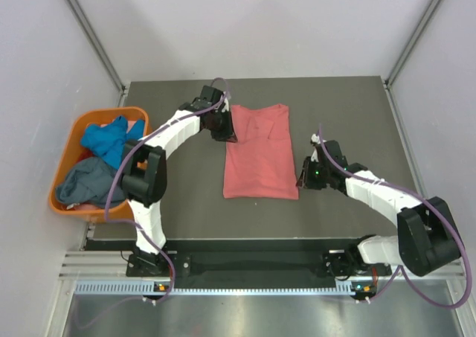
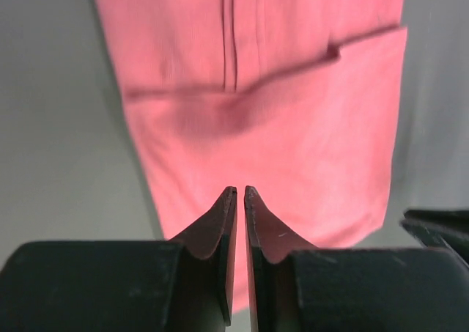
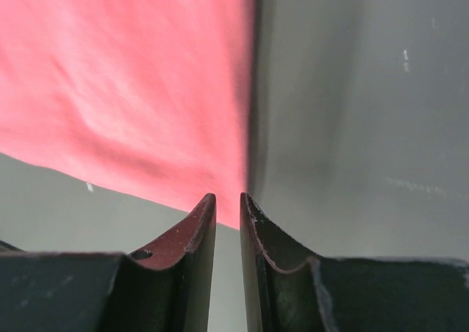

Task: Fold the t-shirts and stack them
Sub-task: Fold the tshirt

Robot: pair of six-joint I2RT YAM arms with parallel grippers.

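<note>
The salmon-pink t-shirt [image 1: 259,155] lies mid-counter [image 1: 349,114], folded narrow lengthwise, so I judge the crosswise fold comes next. My left claw [image 1: 225,132] sits clenched and empty at the shirt's far-left corner. My right claw [image 1: 303,179] is slightly open and likewise empty by its near-right corner. Both need to open wide before pinching cloth. The bright blue t-shirt [image 1: 104,140] and the grey-blue t-shirt [image 1: 85,181] wait in the orange tub [image 1: 104,113] at the left edge, out of the way.

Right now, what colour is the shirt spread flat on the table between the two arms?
Salmon pink, plain with no pattern. The shirt shows best in the top external view.
</note>
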